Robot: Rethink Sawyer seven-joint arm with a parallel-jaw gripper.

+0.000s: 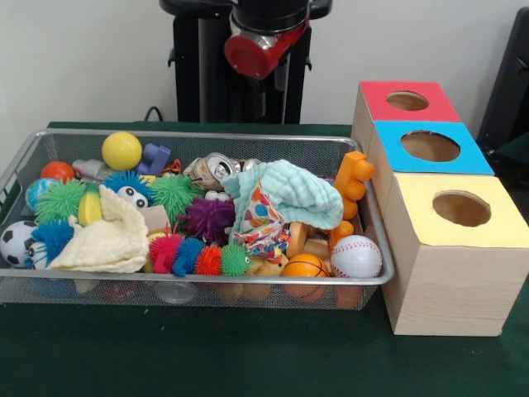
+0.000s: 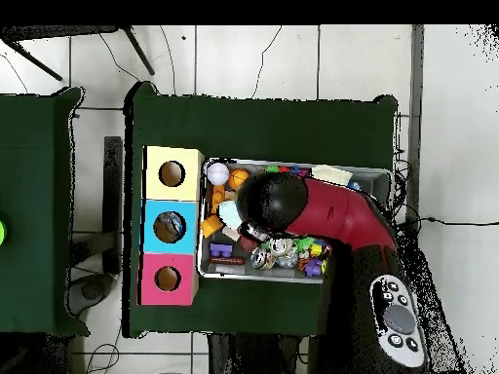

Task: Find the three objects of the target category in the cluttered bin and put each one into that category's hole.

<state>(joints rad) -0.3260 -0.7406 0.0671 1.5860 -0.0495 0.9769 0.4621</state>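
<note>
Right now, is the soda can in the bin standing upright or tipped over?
Tipped over. The can lies on its side at the back of the bin, its round silver top facing the front camera.

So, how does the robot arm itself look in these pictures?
The arm is glossy red with black sections. From above, a round black joint cap sits at its end over the bin, and a black and grey panel with round buttons lies near the base. The front view shows a rounded red shell under a black collar before the black pedestal. The gripper's dark fingers show just below the red shell.
</note>
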